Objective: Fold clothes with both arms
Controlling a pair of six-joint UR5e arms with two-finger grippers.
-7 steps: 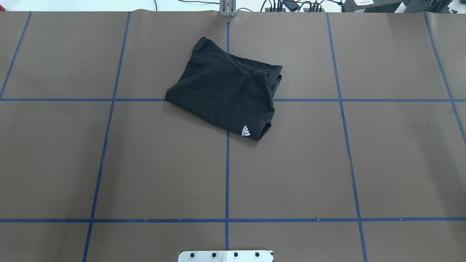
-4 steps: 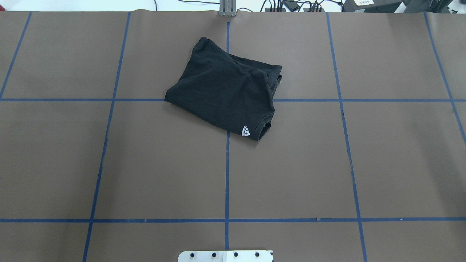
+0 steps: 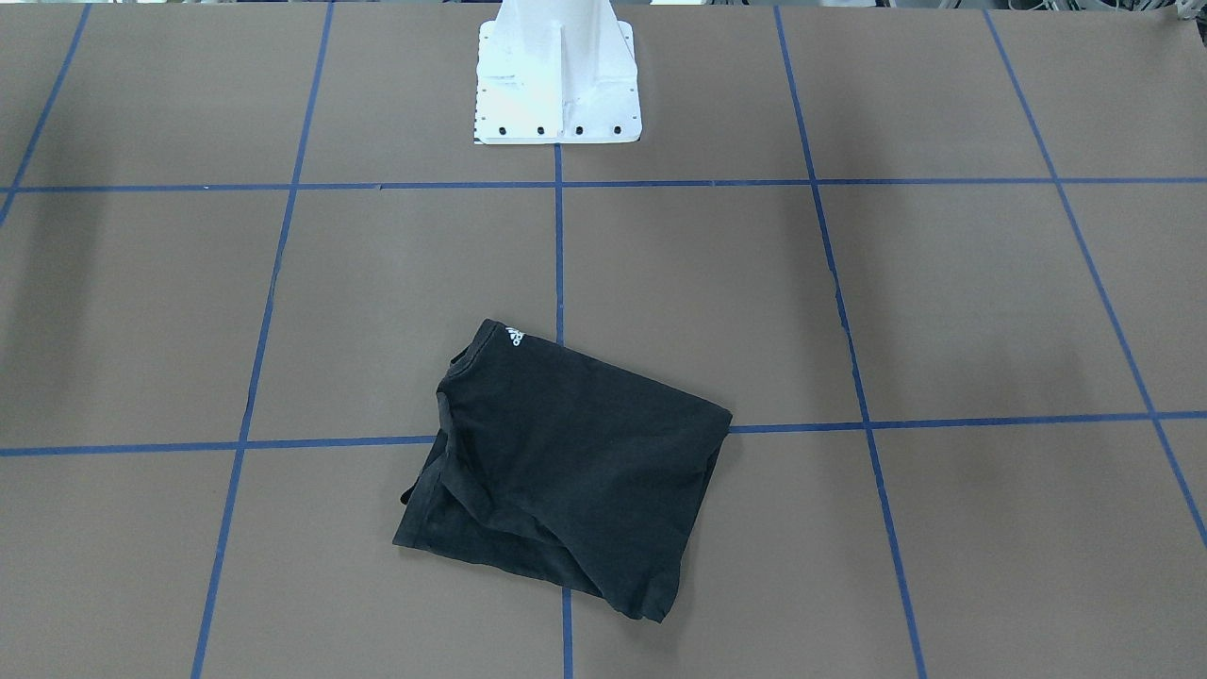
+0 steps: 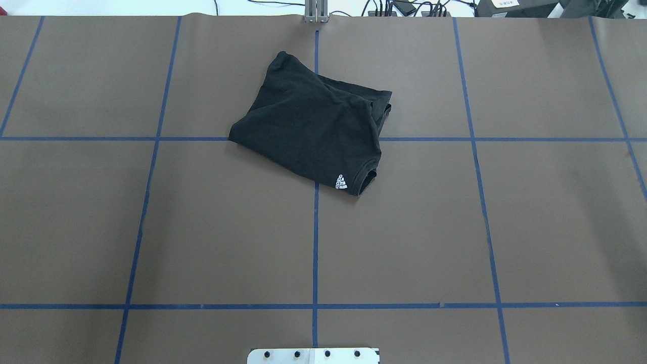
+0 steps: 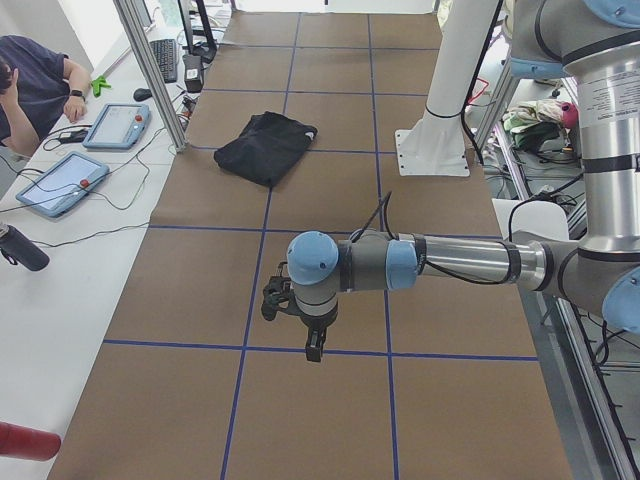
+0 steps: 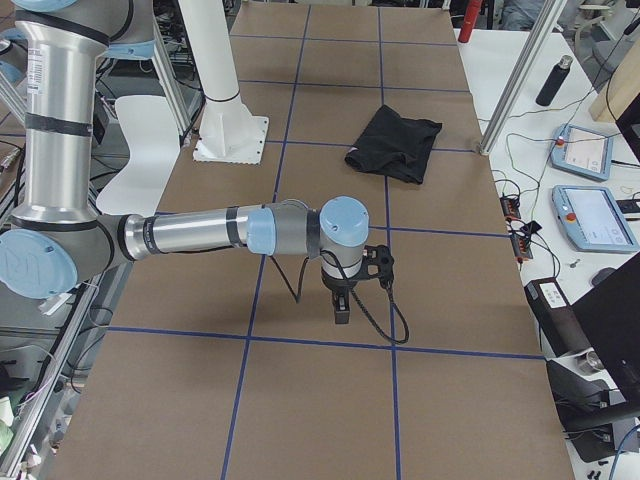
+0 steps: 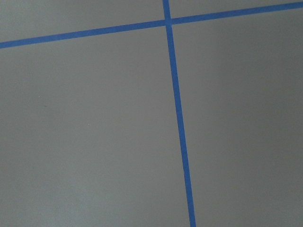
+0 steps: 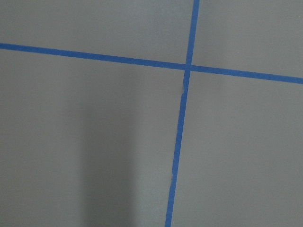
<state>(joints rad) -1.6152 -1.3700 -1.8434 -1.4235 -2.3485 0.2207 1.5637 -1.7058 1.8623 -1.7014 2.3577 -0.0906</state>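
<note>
While both arms sit out at opposite ends of the table, we've got the black T-shirt [image 4: 308, 126] lying on the brown table [image 4: 202, 227], on the far side from the robot. It's folded into a rough, skewed rectangle, sitting right over a crossing of the blue tape [image 4: 315, 242] grid on the centre line. The small white collar mark [image 4: 341, 182] shows at its near right corner, and some layers bunch out along the right edge.

We see the left arm [image 5: 460, 262] stretched out level over the left end of the table, with the left gripper [image 5: 313, 350] pointing down above the tape, well apart from the shirt. The right arm [image 6: 190, 232] does the same at the right end, right gripper [image 6: 342, 315] pointing down. Whether either one's fingers are apart or together, we can't tell from these side angles. Both wrist cameras show only brown surface and tape lines. The white pedestal [image 3: 556, 94] stands at the near edge.
</note>
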